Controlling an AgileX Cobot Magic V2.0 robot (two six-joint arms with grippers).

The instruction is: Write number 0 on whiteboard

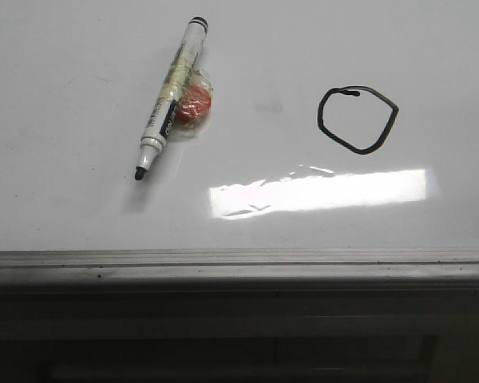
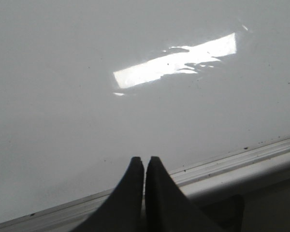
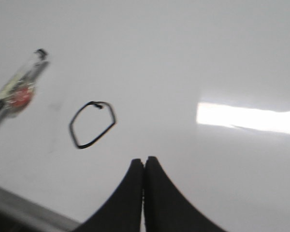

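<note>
The only sign I can read is the number 0 [image 1: 358,120], drawn in thin black line on the whiteboard [image 1: 64,199]. From the front camera it sits at about two o'clock of the board's middle, a closed, lopsided, angular loop, wider than tall, with a small overlap of the stroke at its top. My right wrist camera shows the same loop [image 3: 92,124], slightly blurred. The marker [image 1: 172,97] lying at about ten o'clock carries a dark band with pale lettering near its tip end and a printed label along the barrel, but I cannot make out any of it.
</note>
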